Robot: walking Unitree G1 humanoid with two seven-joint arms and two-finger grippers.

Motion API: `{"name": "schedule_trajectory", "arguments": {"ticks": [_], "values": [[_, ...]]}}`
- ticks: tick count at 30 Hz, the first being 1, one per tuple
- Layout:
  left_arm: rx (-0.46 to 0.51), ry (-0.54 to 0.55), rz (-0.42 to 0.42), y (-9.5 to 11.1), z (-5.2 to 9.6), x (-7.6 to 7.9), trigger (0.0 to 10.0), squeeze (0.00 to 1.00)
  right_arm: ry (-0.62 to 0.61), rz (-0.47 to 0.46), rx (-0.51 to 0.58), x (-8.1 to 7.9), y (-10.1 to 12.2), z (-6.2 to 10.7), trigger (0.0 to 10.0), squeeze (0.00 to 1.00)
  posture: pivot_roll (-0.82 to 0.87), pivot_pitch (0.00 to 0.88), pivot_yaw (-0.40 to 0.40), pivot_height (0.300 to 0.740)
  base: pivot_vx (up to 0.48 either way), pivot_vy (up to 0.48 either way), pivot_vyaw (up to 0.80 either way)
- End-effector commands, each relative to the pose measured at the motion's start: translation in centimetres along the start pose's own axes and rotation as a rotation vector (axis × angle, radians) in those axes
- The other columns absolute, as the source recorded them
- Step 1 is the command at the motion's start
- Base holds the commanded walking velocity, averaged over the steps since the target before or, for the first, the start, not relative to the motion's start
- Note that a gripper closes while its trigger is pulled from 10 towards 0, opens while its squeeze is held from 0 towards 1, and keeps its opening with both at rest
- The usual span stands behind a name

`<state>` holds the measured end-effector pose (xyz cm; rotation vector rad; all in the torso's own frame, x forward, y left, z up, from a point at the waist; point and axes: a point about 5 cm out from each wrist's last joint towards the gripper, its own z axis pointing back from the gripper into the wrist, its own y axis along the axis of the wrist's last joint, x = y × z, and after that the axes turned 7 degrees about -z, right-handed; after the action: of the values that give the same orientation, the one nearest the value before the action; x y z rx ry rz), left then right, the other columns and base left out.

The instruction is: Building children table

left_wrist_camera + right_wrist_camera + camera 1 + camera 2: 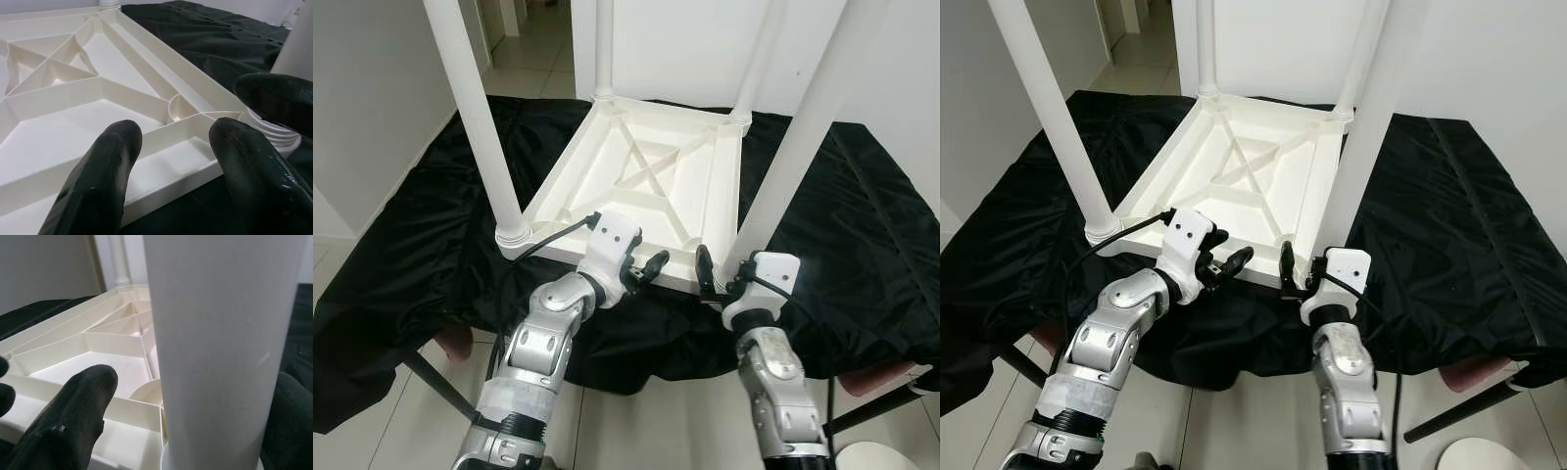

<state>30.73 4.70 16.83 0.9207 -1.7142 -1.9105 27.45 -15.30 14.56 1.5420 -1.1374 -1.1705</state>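
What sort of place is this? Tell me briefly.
Probably a room in a home, used as an assembly spot: tiled floor, plain white walls, and an upside-down white children's table with its legs up, resting on a black cloth.

Black cloth (862, 235) draped over the desk, hanging past the near edge. Pale tiled floor (656, 431) below; white walls (372, 98) around.
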Motion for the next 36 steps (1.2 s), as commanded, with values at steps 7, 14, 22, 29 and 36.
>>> {"name": "schedule_trajectory", "arguments": {"ticks": [7, 14, 22, 29, 36], "values": [[0.024, -0.141, -0.043, -0.4, 0.7, 1.0, 10.0, 0.00, 0.225, 0.083, -0.080, 1.9, 0.2, -1.4, 10.0, 0.00, -0.03, 0.000, -0.002, 0.740, 0.000, 0.000, 0.00], [0.058, -0.288, -0.043, -0.6, 1.2, 2.3, 10.0, 0.00, 0.396, 0.135, -0.155, 2.5, -0.3, -2.2, 10.0, 0.00, -0.03, 0.000, 0.010, 0.740, 0.000, 0.000, 0.00], [0.064, -0.344, -0.070, -0.7, 0.8, 3.1, 10.0, 0.00, 0.534, 0.196, -0.258, 3.4, -1.2, -2.3, 7.5, 0.00, -0.02, 0.000, 0.011, 0.740, 0.000, 0.000, 0.00], [0.085, -0.324, -0.042, -0.3, 0.6, 2.8, 10.0, 0.00, 0.534, 0.215, -0.291, 4.5, -1.2, -2.2, 0.0, 0.00, -0.02, 0.000, 0.008, 0.740, 0.000, 0.000, 0.00], [0.076, -0.326, -0.042, -0.5, 0.9, 2.8, 10.0, 0.00, 0.500, 0.188, -0.295, 5.3, -1.5, -2.1, 0.0, 0.00, -0.01, 0.000, 0.008, 0.740, 0.000, 0.000, 0.00]]}}
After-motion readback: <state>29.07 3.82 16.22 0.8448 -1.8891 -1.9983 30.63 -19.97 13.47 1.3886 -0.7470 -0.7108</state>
